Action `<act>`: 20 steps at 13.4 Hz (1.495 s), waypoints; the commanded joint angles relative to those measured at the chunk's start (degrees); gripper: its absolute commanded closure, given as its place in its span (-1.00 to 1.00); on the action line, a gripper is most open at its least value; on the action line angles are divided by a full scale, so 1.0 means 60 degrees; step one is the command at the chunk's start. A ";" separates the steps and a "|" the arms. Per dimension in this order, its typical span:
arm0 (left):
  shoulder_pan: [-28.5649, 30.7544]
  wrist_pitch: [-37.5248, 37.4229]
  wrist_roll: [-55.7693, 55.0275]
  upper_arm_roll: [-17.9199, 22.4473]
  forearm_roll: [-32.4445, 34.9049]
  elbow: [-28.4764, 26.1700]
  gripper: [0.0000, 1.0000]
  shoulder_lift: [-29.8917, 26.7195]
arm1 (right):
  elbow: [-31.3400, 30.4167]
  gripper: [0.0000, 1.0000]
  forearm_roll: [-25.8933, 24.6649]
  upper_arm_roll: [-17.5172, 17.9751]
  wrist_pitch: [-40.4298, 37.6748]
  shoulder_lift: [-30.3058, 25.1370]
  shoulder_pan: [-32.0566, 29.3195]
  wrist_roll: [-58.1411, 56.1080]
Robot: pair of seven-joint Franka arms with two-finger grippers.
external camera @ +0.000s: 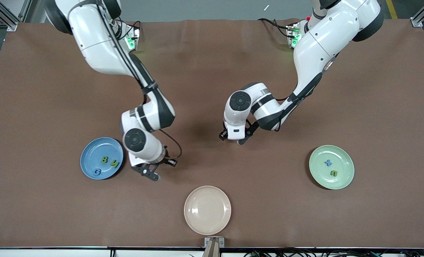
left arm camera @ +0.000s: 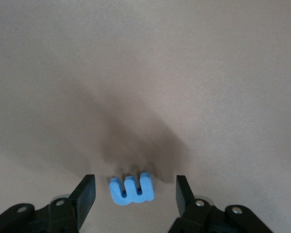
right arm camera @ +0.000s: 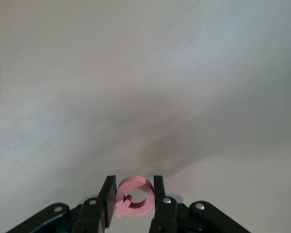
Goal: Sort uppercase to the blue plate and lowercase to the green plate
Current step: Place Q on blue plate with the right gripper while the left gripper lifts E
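The blue plate (external camera: 90, 150) holds a green B (external camera: 104, 159), a green N (external camera: 115, 164) and a blue G (external camera: 97, 172). The green plate (external camera: 343, 157) holds a blue x (external camera: 328, 162) and a green n (external camera: 333, 173). My right gripper (external camera: 150, 174) is over the table just beside the blue plate. In the right wrist view it (right arm camera: 132, 196) is shut on the red Q (right arm camera: 134, 195). My left gripper (external camera: 232, 138) is low over the table's middle. In the left wrist view it (left arm camera: 136, 193) is open, with the blue m (left arm camera: 131, 189) lying on the table between its fingers. The green p is out of view.
An empty beige plate (external camera: 207, 210) sits at the table's edge nearest the front camera, midway between the two other plates. Brown table surface (external camera: 269, 200) lies between the plates.
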 commanded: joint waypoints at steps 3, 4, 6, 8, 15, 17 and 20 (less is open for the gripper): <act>-0.0240 -0.0212 -0.0449 0.0136 -0.0122 0.0163 -0.39 0.0052 | -0.0325 0.99 -0.0423 0.0004 -0.1161 -0.0881 -0.1574 -0.3106; -0.0255 -0.0212 -0.0551 0.0136 -0.0122 0.0162 -0.38 0.0052 | -0.0354 0.99 -0.0614 -0.0041 -0.1307 -0.0911 -0.1751 -0.3604; -0.0313 -0.0212 -0.0611 0.0209 -0.0122 0.0148 -0.33 0.0067 | -0.0631 0.98 -0.0864 -0.0041 -0.1309 -0.1087 -0.2307 -0.4615; -0.0372 -0.0212 -0.0669 0.0239 -0.0122 0.0177 -0.29 0.0125 | -0.1011 0.97 -0.0879 -0.0041 -0.1236 -0.1160 -0.2790 -0.5785; -0.0577 -0.0197 -0.0772 0.0356 -0.0107 0.0206 -0.12 0.0199 | -0.2258 0.67 -0.0879 -0.0041 -0.0152 -0.1337 -0.3744 -0.7958; -0.0577 -0.0197 -0.0816 0.0356 -0.0107 0.0206 0.00 0.0199 | -0.2259 0.04 -0.0879 -0.0041 -0.0137 -0.1322 -0.3890 -0.7959; -0.0577 -0.0197 -0.0831 0.0356 -0.0093 0.0206 0.40 0.0199 | -0.2186 -0.98 -0.0879 -0.0041 -0.0122 -0.1351 -0.3906 -0.7959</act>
